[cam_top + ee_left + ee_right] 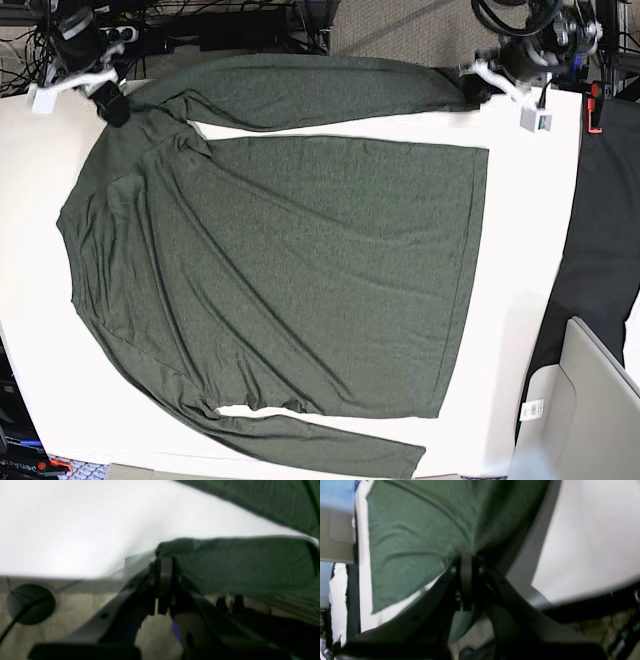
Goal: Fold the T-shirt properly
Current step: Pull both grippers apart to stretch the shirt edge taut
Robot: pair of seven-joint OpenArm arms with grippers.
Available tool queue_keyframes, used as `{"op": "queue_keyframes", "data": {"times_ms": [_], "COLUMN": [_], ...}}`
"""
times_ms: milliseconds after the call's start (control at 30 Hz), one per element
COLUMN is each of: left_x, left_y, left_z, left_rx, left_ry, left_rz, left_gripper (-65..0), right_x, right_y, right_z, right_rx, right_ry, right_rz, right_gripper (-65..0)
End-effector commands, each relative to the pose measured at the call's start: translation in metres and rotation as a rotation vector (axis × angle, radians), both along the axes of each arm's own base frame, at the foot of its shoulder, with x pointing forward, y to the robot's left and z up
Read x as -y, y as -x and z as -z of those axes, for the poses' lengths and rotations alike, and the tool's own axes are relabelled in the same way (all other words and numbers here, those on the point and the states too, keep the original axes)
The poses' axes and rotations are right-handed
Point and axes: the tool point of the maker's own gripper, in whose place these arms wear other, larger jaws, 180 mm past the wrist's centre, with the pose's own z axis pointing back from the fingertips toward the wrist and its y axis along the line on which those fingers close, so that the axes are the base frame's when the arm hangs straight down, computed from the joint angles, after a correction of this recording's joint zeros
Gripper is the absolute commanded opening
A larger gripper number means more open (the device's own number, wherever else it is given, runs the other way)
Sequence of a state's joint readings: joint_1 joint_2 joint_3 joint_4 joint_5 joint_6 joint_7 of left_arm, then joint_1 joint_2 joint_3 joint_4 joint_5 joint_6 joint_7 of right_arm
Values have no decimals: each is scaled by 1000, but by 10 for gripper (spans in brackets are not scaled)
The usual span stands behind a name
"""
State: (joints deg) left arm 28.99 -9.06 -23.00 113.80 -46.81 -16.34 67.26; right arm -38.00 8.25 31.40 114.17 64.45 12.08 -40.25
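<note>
Sleeve [330,90] of the T-shirt [290,270] runs between both clamped grippers, left gripper [478,88] at its cuff, right gripper [112,105] at its shoulder.

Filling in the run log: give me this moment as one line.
left gripper: shut on T-shirt sleeve cuff | right gripper: shut on shoulder | shirt flat on white table, unfolded

The T-shirt [290,270] lies flat on the table [520,330], filling most of it. One sleeve runs along the table's 12 o'clock edge, the other along the 6 o'clock edge. The right gripper [110,105] sits at 10 o'clock, on the shirt. The left gripper [478,90] sits at 2 o'clock, at the top sleeve's end.
</note>
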Motion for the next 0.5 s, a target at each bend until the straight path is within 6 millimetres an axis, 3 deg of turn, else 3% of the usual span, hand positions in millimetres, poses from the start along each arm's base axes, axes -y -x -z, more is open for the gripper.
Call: {"op": "queue_keyframes", "data": {"times_ms": [0,300,467], "left_x": [-1,3,4], "left_y": [-13,-66,-94], "left_z": [-13,-41,-61], "left_rx": [59,205,287], "left_ry": [-4,4,7], "left_rz": [9,17,17], "left_gripper": [-649,-649,-649], "right_x": [3,18,32], "right_y": [-6,-37,-55], "right_z": [-11,-26,-20], "right_rx": [43,130,136], "right_ry": [16,154,178], "right_rz": [-5,-1,20], "right_gripper": [-647,-647,-647]}}
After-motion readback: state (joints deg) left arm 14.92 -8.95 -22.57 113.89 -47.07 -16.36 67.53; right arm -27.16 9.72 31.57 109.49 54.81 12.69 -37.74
